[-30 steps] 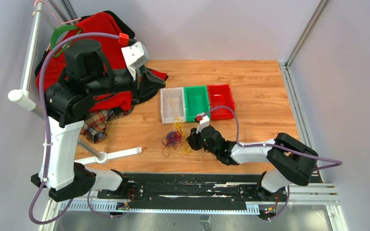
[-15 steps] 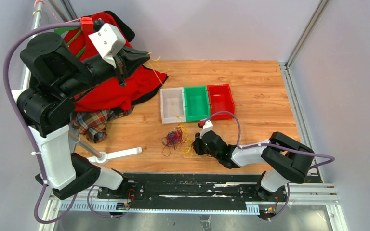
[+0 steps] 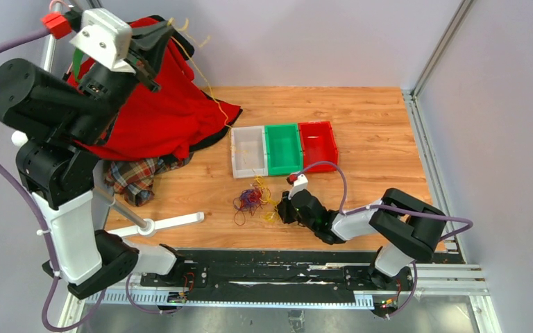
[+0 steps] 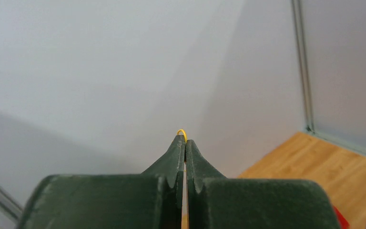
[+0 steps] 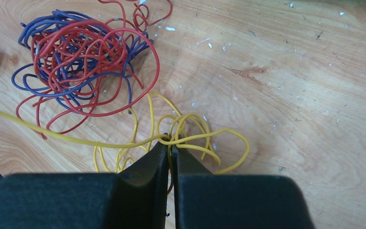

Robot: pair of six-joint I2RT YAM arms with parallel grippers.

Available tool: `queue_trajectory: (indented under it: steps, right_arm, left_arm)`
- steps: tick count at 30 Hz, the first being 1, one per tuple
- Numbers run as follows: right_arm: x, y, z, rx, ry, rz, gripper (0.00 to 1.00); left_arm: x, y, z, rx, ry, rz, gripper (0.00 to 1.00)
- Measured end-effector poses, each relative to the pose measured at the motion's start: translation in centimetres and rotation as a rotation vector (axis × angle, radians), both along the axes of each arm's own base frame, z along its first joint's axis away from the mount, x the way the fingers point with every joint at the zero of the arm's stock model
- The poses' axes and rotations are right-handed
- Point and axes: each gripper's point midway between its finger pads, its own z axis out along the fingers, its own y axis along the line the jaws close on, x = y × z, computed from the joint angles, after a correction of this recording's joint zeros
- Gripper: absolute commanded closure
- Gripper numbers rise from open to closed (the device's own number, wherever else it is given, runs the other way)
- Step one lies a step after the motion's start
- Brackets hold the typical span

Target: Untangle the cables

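Partly done: L pincer & R pincer each clamp yellow cable; red/blue tangle on worktop not yet separated.

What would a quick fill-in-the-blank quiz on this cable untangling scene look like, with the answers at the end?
The cable pinched in the raised left gripper is coloured ____.
The right gripper grips yellow loops lying on the wooden ____.
Beside those loops sits a tangle of red and ____ cables.
Of the three bins side by side, the middle bin is ____.
Answers: yellow, table, blue, green.
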Motion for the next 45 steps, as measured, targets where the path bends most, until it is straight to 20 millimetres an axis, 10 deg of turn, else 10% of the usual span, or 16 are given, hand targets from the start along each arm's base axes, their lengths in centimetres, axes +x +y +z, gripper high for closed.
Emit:
queue_trajectory:
  steps: [20,26,34,45]
  right_arm:
    - [-0.2,-0.5,-0.2,0.065,-0.005,-0.036,0.99]
    - [-0.2,-0.6,0.1,0.078,-0.002,-0.044,0.80]
    - [-0.7,-1.7,4.1,0.039,-0.049,-0.012,0.43]
    - [-0.5,0.5,24.9,0.232,-0.396,0.162,0.32]
  left_arm:
    - [0.4,6.2,10.9,-0.279,-0.419,0.326,0.99]
    - [-0.7,6.4,12.1,-0.280,-0.480,0.321,1.00]
    - [-0.3,3.3,8.0,-0.166,-0.347,0.167,1.00]
    - [1.6,-3.7,-7.8,0.037,0.138,-0.139,1.00]
